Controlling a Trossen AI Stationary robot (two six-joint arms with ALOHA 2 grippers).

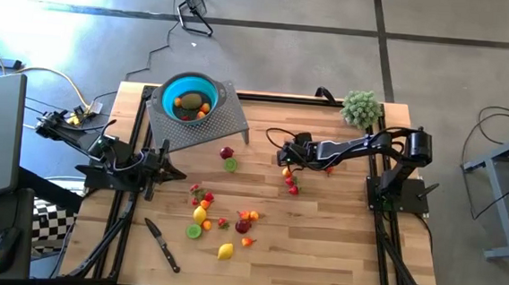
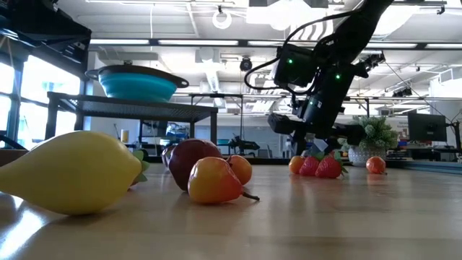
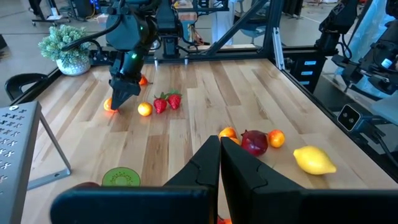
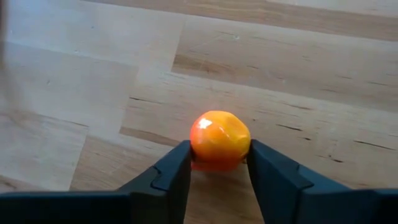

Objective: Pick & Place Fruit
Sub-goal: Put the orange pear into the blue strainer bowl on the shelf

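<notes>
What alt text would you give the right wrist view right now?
The right gripper has its two dark fingers against either side of a small, glossy orange-yellow toy fruit that rests on the pale wooden tabletop. Nothing else shows.

No readable text, labels, numbers (any view).

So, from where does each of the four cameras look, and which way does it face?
High view: above the table, facing straight down; both arms show.
Low view: at table-top height, facing level across the fruit into the room; the right gripper comes down from above.
Left wrist view: on the left arm, facing across the table; the left gripper, shut, shows at the bottom.
Right wrist view: on the right arm, facing down at the wood; its two fingers flank an orange fruit.
Shared: the same orange fruit appears in the left wrist view.
</notes>
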